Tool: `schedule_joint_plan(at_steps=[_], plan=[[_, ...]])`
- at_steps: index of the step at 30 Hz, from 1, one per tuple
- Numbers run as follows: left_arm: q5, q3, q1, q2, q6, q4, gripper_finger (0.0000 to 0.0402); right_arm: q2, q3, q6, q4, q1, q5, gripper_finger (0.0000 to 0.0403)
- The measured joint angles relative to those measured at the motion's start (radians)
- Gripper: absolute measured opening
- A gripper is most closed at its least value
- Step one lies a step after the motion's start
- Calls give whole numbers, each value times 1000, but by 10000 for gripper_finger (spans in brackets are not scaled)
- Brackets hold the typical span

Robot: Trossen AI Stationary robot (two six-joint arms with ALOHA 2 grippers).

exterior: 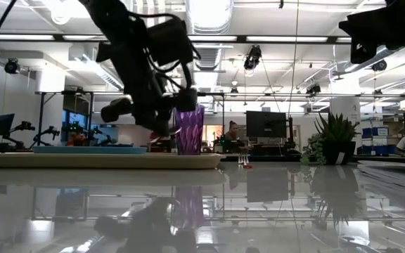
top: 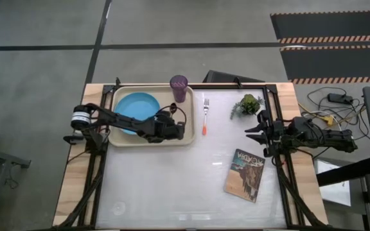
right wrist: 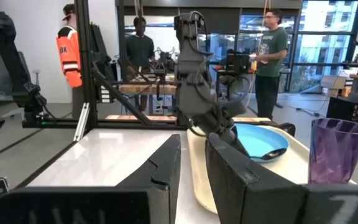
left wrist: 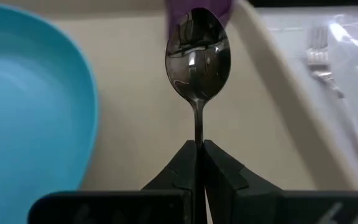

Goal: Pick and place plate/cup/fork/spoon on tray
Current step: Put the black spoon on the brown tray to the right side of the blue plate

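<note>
Only from its wrist: left tool [left wrist: 197,147] pinches spoon [left wrist: 198,53].

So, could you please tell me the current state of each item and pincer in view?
Round light-blue plate: lying flat in the cream rectangular tray.
Translucent purple cup: upright at the tray's far corner.
Dark metal spoon: held by its handle above the tray.
Orange-handled fork: lying on the table beside the tray.
Left pincer: shut on the spoon.
Right pincer: nearly shut, empty, waiting at the table's right edge.
</note>
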Motion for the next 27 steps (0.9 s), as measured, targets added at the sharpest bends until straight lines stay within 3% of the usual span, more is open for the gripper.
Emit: schedule_joint_plan(at_steps=[22, 27], plan=[[37, -18, 72, 83, -47, 4, 0, -1, 0, 0, -2, 0, -1, 63], [39, -18, 78, 83, -48, 3, 16, -1, 0, -1, -2, 0, -1, 63]])
